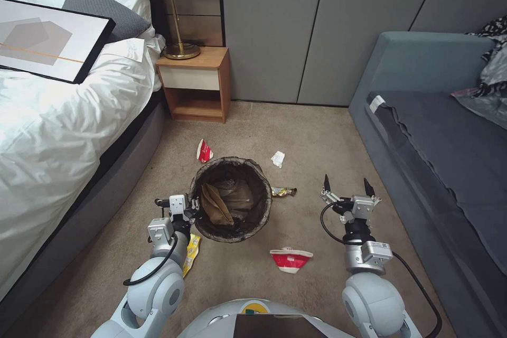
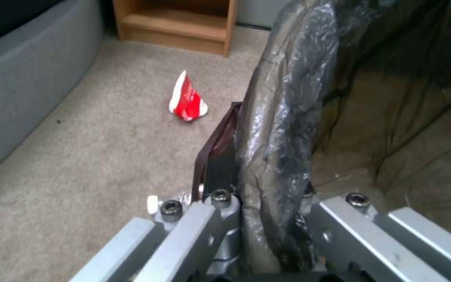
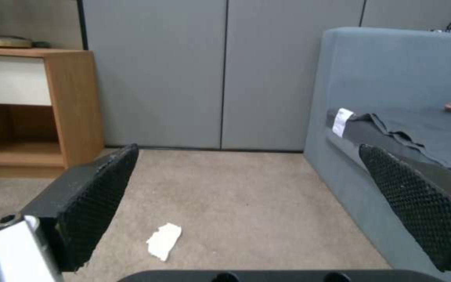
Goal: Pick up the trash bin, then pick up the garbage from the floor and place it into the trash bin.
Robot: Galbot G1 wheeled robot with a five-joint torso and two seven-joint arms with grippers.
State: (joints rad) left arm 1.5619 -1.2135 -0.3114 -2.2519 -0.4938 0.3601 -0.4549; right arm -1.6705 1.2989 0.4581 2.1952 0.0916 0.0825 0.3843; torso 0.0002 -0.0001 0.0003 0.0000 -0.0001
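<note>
The trash bin [image 1: 231,199] is held above the carpet [image 1: 311,132] between the bed [image 1: 58,132] and the grey sofa [image 1: 449,137], its rim wrapped in a dark bag liner [image 1: 262,190], with tan paper [image 1: 215,205] and crumpled plastic lying inside. The left claw [image 1: 191,206] is at the bin's left rim; the left wrist view shows the liner-covered rim [image 2: 280,129] pinched between its fingers [image 2: 220,156], one outside and one within the bin. The right claw [image 1: 347,188] hangs to the right of the bin, near the sofa, its two dark fingers [image 3: 92,203] spread wide with nothing between them. Garbage lies around the bin: a red-and-white wrapper [image 1: 204,151] beyond its far left side, a white tissue wad [image 1: 278,158] beyond its far right side, a gold candy wrapper [image 1: 284,191] just beside its right edge, a crushed red-and-white paper cup [image 1: 290,260] on the near side, and a yellow snack bag [image 1: 192,251] beneath the left forearm. A wooden nightstand [image 1: 196,84] bearing a lamp [image 1: 171,5] stands against the wall beside the bed.
</note>
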